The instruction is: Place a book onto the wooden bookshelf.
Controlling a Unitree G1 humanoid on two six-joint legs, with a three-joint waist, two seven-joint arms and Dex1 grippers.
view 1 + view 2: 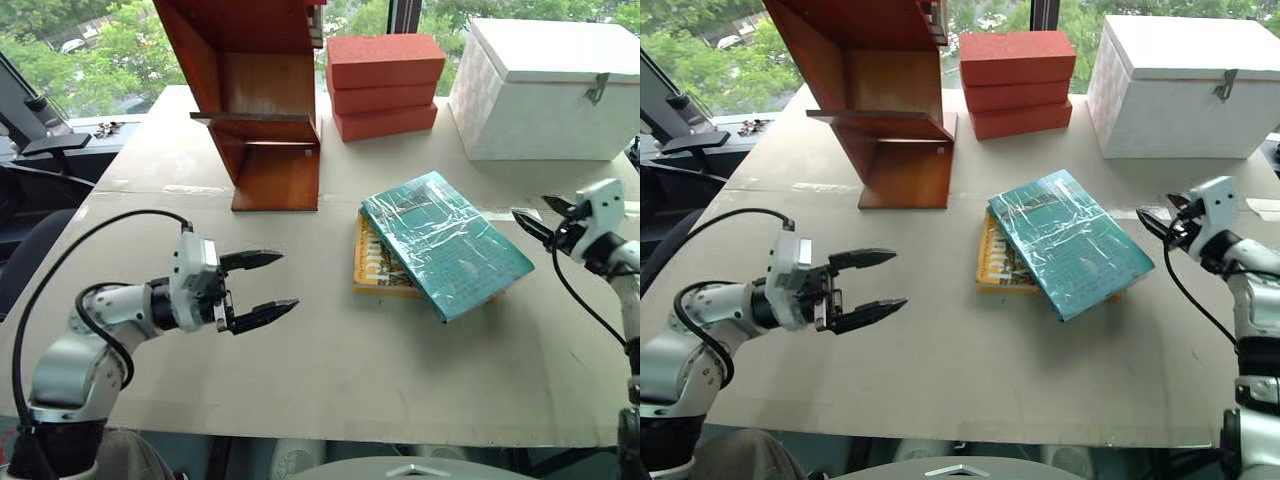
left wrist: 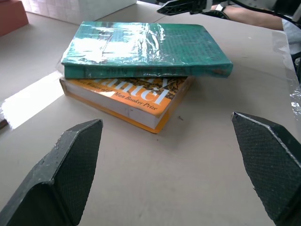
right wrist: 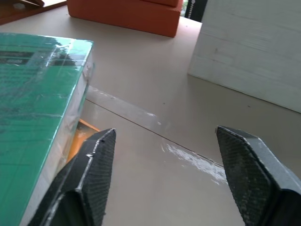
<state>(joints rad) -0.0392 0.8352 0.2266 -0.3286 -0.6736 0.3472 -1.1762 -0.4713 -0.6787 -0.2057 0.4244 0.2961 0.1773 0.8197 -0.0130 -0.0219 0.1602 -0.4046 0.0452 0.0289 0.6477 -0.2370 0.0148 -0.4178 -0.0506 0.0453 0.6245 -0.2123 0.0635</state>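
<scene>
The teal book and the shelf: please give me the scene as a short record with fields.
book: teal book in clear wrap, lying tilted on top of the yellow-orange book
shelf: wooden bookshelf at the table's far side, apart from both books
left claw: left claw open, holding nothing, left of the books
right claw: right claw open, holding nothing, beside the teal book
behind: red bricks, white box

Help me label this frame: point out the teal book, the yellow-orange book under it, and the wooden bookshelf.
teal book (image 1: 445, 240): left eye view, middle of its wrapped cover.
yellow-orange book (image 2: 141, 101): left wrist view, its exposed cover with white lettering.
wooden bookshelf (image 1: 262, 85): left eye view, its back panel above the shelf board.
</scene>
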